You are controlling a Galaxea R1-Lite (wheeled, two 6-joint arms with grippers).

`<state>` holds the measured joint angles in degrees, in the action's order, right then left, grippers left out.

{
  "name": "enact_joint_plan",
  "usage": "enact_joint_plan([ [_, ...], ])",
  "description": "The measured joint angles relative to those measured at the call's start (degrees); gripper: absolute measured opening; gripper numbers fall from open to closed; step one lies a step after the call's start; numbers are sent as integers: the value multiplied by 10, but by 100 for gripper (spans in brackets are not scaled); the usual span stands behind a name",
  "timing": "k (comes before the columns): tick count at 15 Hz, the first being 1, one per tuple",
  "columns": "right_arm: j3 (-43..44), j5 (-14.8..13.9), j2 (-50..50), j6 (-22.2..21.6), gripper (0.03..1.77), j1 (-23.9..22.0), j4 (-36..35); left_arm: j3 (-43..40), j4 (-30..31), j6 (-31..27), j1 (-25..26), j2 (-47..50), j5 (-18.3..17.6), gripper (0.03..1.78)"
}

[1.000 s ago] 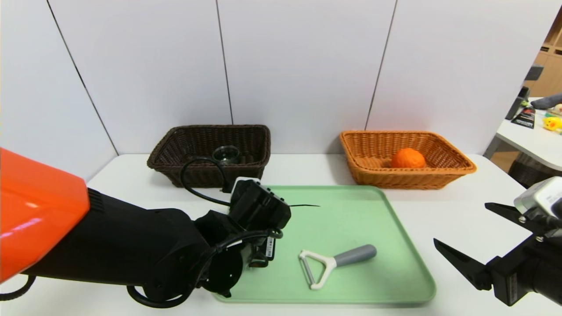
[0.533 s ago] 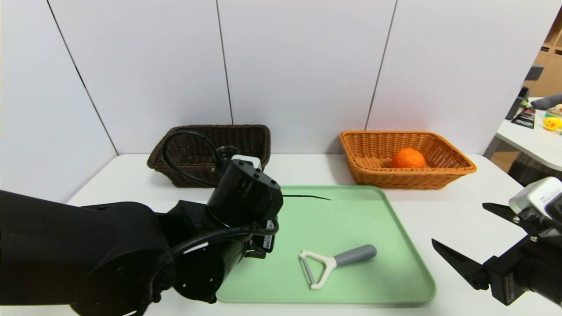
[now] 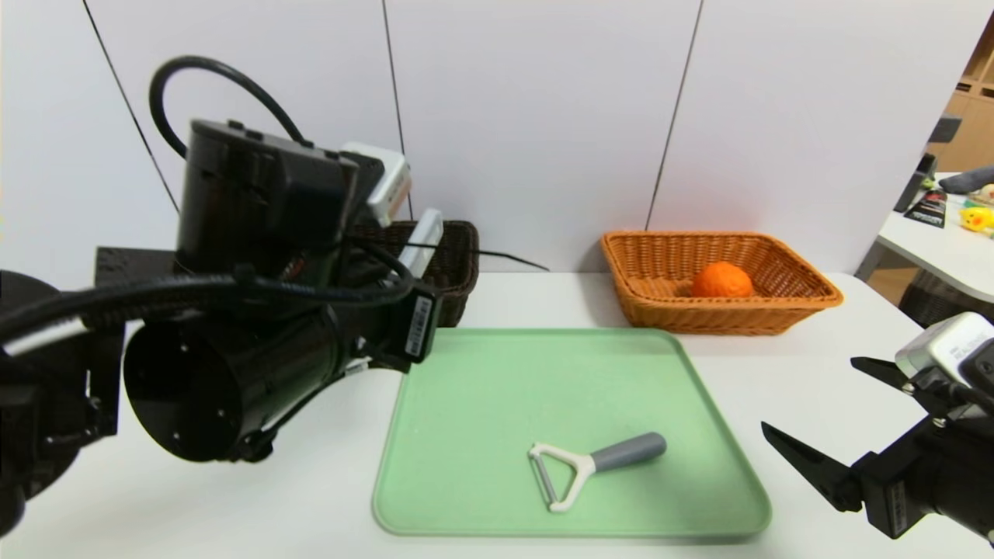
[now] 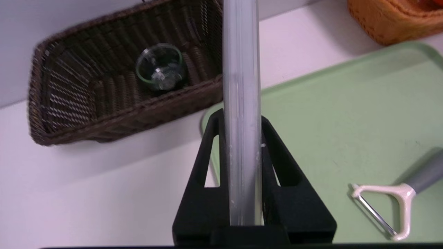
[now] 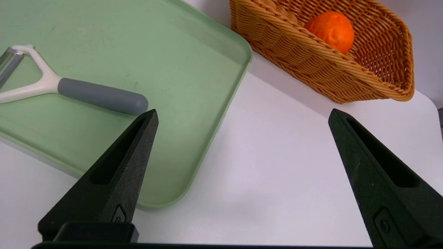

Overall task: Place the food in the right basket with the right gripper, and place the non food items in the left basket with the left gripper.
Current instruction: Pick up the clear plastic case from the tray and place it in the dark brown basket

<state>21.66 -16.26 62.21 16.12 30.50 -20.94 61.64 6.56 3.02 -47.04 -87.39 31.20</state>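
My left gripper was raised off the table, clamped on a flat silver-grey bar; in the left wrist view the bar ran straight out between the two black fingers and past their tips. I could not identify the bar any further. In the head view that gripper sat in front of the dark brown basket, at about 10 o'clock from the green tray.

The dark brown basket held one clear glass jar, lying on the basket floor. The bar ran past the basket's right end and out of the top of the wrist view; I could not tell its height above the rim.

My right gripper hovered spread wide and empty over the white table, at roughly 3 o'clock from the tray. In the head view it was low at the right edge.

The peeler, white head and grey handle, lay flat on the tray toward 5 o'clock, handle pointing to 2 o'clock. Nothing touched it.

The orange rested inside the orange wicker basket, at 1 o'clock from the tray. The right wrist view showed the same orange low against the basket wall.
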Motion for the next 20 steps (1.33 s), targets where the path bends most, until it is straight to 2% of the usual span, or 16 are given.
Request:
enact_joint_plan([
  [3,0,-1,0,3,169,0,-1,61,-32,-49,65,7,-56,29],
  [5,0,0,0,4,169,1,-1,103,-72,-64,115,3,-108,29],
  [8,0,0,0,3,169,1,-1,141,-87,-89,193,-17,-184,29],
  [10,0,0,0,3,169,1,-1,148,-88,-123,240,-29,-252,29],
  [14,2,0,3,3,169,1,-1,150,-89,-224,318,-51,-419,29],
  [15,3,0,4,3,169,1,-1,151,-89,-245,330,-59,-448,29],
  [20,-2,0,5,1,169,1,-1,176,-80,-344,364,-110,-521,29],
])
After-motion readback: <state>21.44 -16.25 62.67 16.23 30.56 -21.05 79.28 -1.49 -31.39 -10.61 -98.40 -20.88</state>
